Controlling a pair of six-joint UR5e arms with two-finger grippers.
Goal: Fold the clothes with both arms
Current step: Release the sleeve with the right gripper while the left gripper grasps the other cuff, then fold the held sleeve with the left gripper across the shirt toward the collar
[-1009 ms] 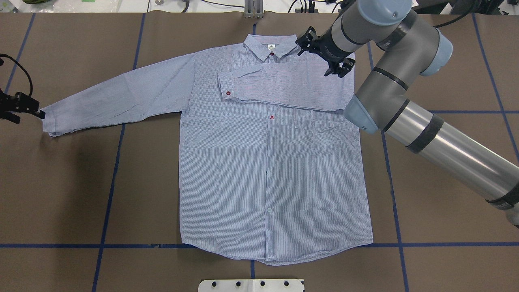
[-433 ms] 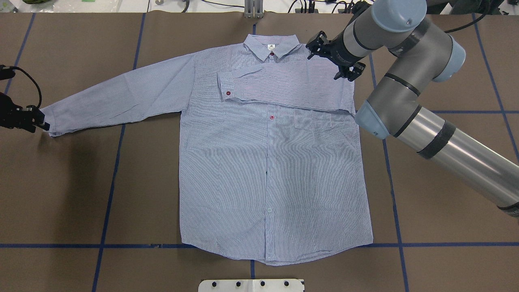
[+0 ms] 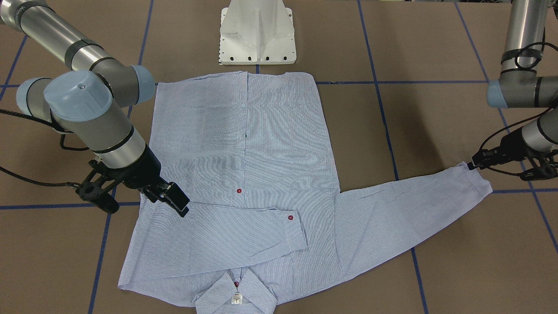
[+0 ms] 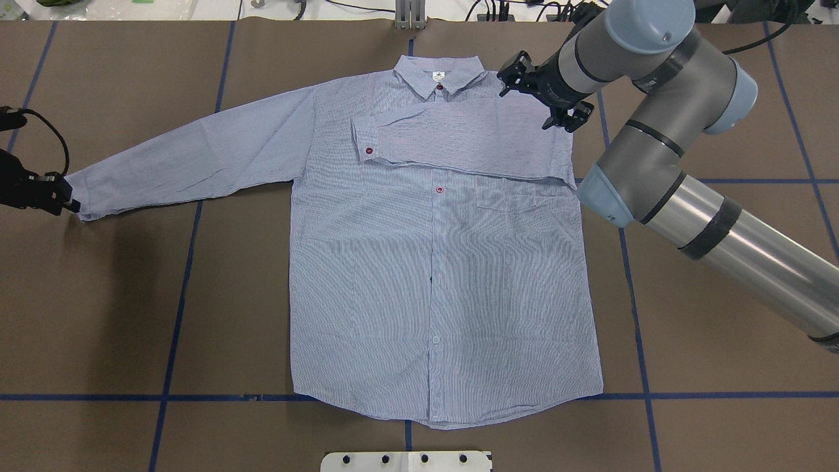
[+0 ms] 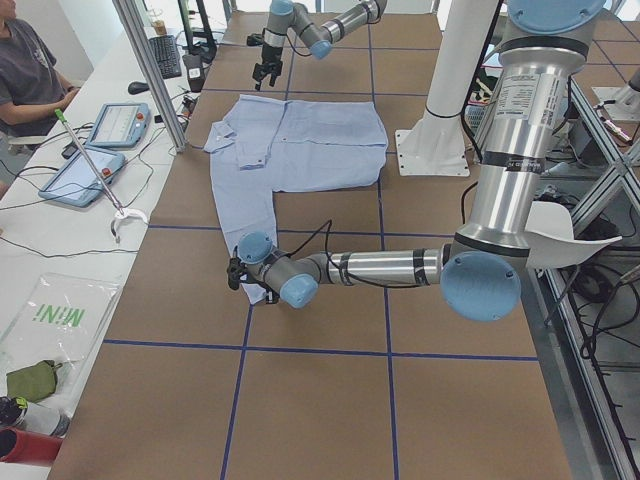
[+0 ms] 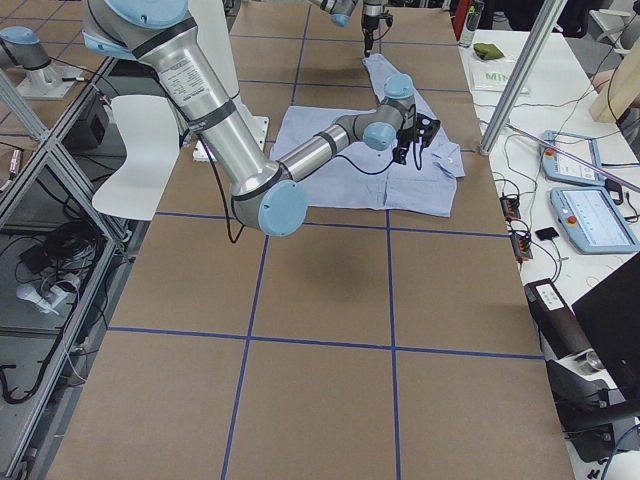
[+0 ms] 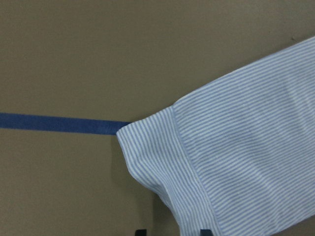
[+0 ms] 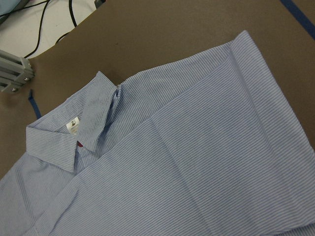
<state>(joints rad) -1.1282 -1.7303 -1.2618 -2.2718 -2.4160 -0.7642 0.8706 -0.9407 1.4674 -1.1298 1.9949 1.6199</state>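
Light blue, finely striped button-up shirt (image 4: 432,275) lies flat on the brown worktop (image 4: 98,314) beneath the wide-open right end effector (image 4: 534,98). The left end effector (image 4: 65,200), fingers parted, straddles the outstretched cuff.

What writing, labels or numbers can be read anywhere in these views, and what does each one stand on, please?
"MiNi": green letters on the clear plastic bag, seen upside down in the exterior left view.
White neck label of the shirt: print too small to read.
Sticker on the left arm: too small to read.
Tablet screens: blurred, unreadable.
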